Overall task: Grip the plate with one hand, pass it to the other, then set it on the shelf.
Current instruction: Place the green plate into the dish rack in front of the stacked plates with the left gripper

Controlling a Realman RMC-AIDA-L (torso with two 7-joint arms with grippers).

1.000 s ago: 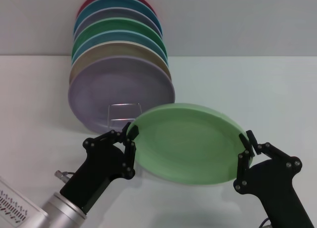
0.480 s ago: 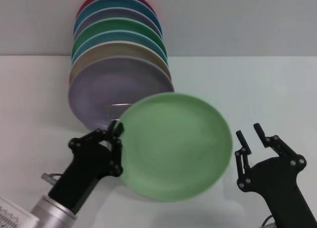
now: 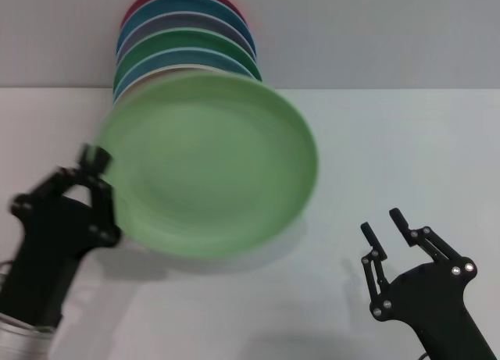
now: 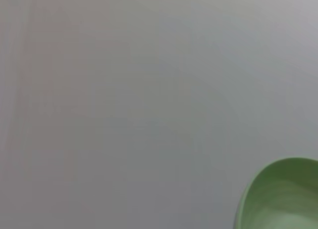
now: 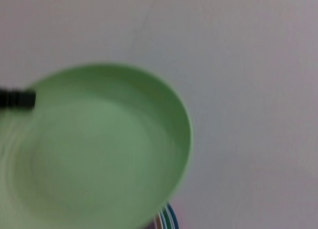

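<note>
My left gripper (image 3: pixel 99 174) is shut on the left rim of the pale mint-green plate (image 3: pixel 207 165) and holds it up, nearly on edge, in front of the row of standing plates. The plate's rim shows in the left wrist view (image 4: pixel 283 199), and its whole face shows in the right wrist view (image 5: pixel 99 149), with one black left finger (image 5: pixel 17 100) on its edge. My right gripper (image 3: pixel 380 222) is open and empty, low at the right, well apart from the plate. The wire shelf is hidden behind the plate.
Several coloured plates (image 3: pixel 187 40) stand on edge in a row at the back left, against the grey wall. The white table (image 3: pixel 391 141) stretches to the right of them.
The right gripper let go of the plate and stayed about where it was. The left gripper carried the plate up and left, and it now covers the lavender plate and the wire shelf.
</note>
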